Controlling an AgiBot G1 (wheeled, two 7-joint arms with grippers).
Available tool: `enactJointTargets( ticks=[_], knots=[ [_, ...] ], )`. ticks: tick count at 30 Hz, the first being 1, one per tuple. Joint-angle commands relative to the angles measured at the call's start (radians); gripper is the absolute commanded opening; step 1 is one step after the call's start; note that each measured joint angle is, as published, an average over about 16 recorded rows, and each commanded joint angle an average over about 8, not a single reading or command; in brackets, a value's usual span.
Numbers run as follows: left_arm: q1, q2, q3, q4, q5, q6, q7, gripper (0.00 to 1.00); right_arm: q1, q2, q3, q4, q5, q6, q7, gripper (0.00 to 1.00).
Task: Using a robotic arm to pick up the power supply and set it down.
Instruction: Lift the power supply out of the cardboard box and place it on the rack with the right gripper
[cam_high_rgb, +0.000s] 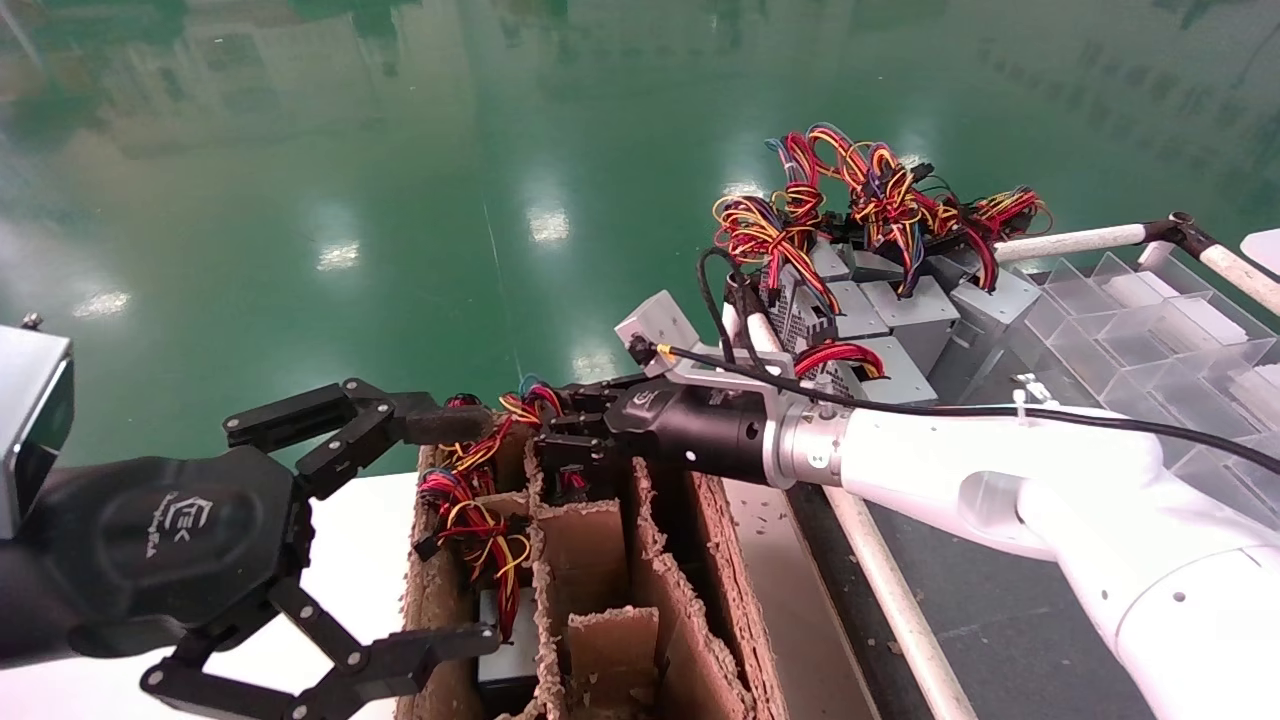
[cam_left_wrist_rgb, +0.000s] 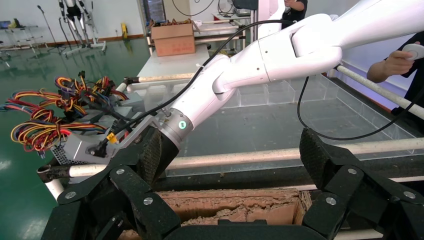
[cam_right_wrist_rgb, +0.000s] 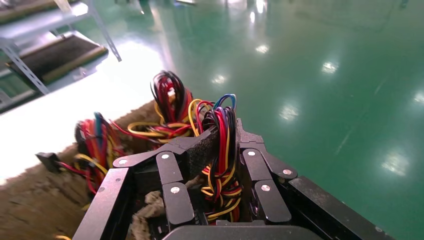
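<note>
Two robot arms meet over a torn cardboard box (cam_high_rgb: 590, 590) with corrugated dividers, standing on a white table (cam_high_rgb: 350, 540) above a glossy green floor (cam_high_rgb: 400, 200). Reaching across from the right, the white robotic arm (cam_high_rgb: 1000, 470) has its black right claw (cam_high_rgb: 560, 425) down at the far end of the box, clenched around a bundle of wires (cam_right_wrist_rgb: 220, 150) in red, yellow, black and blue; the wrist camera shows the strands pinched between its fingers (cam_right_wrist_rgb: 172, 175). These wires appear to belong to a power supply (cam_high_rgb: 575, 480) sitting deep in a middle compartment, its body mostly hidden by the cardboard. At near left the left claw (cam_high_rgb: 430, 530) hangs released with fingers spread wide, beside the box's left compartment, where another wire bundle (cam_high_rgb: 470, 530) lies. Beyond the box, a heap of finished power supplies (cam_high_rgb: 890, 320), grey metal boxes with vented faces and tangled leads, rests near clear plastic trays (cam_high_rgb: 1130, 320). Judging by its steel casing, the unit is probably rigid and fairly heavy, while the wires are soft and springy. Lifting by the wires lets the box swing and may strain them or slip; a grip on the casing edges would be steadier once it clears the dividers.
</note>
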Motion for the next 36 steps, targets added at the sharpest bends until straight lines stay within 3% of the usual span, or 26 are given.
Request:
enactJointTargets(
  ticks=[1,20,36],
  knots=[
    [0.0,0.0,0.0,0.0,0.0,0.0,0.0,1.0,0.001,0.001,0.001,-0.007,0.018,-0.013,-0.004,0.0],
    [0.0,0.0,0.001,0.0,-0.001,0.0,0.0,1.0,0.086,0.089,0.092,-0.155,0.181,-0.314,0.005,0.0],
    [0.0,-0.001,0.001,0.0,-0.001,-0.001,0.001,1.0,0.236,0.245,0.136,-0.203,0.245,-0.514,0.105,0.0]
  ],
)
